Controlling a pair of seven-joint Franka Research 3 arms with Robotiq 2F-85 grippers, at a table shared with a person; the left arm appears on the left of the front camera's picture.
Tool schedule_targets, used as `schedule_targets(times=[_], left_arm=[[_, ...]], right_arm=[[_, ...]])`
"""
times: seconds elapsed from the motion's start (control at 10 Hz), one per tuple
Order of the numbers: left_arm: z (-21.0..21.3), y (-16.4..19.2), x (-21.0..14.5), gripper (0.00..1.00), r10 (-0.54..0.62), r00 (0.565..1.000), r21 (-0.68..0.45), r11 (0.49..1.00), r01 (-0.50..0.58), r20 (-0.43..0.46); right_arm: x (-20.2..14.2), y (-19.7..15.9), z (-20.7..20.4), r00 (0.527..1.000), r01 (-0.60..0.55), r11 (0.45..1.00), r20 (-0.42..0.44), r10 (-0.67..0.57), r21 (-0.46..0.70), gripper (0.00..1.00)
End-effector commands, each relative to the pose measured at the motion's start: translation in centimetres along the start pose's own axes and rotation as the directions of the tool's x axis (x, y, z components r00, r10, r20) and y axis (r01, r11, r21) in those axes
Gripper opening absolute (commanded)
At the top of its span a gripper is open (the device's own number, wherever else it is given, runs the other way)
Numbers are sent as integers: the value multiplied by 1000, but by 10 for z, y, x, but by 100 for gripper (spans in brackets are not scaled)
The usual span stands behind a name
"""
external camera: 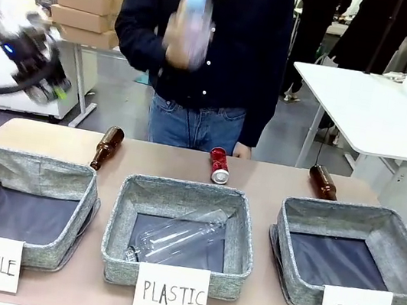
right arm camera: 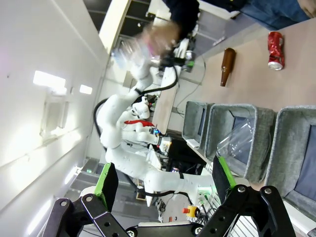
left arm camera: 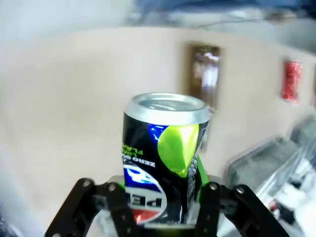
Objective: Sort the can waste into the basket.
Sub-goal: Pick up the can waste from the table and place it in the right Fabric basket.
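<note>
Cans number two. The dark blue can (left arm camera: 165, 138) stands upright between the fingers of the left gripper (left arm camera: 160, 190), which are clamped on its sides with a green pad pressed to one flank. In the front view that gripper is a blurred shape raised high at the left. The red can (external camera: 219, 165) lies on the bench (external camera: 276, 181) near its far edge, just behind the middle basket and in front of the person.

Three grey baskets stand in a row, each with one white card. The basket carded BOTTLE (external camera: 26, 171) is on the left, the one carded PLASTIC (external camera: 186, 191) in the middle, and the CAN basket (external camera: 349, 212) on the right, its dark lining bare.

Two brown glass bottles lie on the bench, one (external camera: 107, 147) behind the left basket and one (external camera: 323, 182) behind the CAN basket.

There are two clear plastic bottles: one (external camera: 178, 241) lies inside the middle basket, and the other (external camera: 192, 19), blurred, is in the person's hand at chest height.

The right gripper (right arm camera: 165, 180) has its fingers spread wide with nothing between them.
</note>
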State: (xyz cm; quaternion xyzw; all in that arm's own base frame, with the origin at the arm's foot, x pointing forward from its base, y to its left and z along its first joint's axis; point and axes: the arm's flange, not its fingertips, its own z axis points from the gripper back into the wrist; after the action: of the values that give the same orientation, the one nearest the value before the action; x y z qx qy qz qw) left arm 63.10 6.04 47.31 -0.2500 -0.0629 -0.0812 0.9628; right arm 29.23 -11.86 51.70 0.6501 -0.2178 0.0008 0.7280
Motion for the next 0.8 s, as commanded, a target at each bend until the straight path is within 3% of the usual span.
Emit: schedule_targets(times=[0.0,0.3,0.4,0.5,0.6,0.7], left_arm=[[57,-27,-107,41,-292,955,-208,932,296,50],[57,-56,-202,41,-597,801,-283,761,584,47],[47,-61,-221,41,-640,765,-305,718,626,64],[36,-59,-230,41,-626,779,-291,742,605,22],[66,-64,-213,41,-593,803,-308,753,581,67],[66,-64,-213,41,-593,803,-308,753,581,67]], right_arm=[[3,1,-2,1000,-26,999,12,26,21,100],[3,1,-2,1000,-26,999,12,26,21,100],[3,1,-2,1000,-26,999,12,26,21,100],[3,1,-2,1000,-26,999,12,26,21,100],[3,1,-2,1000,-26,999,12,26,21,100],[3,1,-2,1000,-26,999,12,26,21,100]])
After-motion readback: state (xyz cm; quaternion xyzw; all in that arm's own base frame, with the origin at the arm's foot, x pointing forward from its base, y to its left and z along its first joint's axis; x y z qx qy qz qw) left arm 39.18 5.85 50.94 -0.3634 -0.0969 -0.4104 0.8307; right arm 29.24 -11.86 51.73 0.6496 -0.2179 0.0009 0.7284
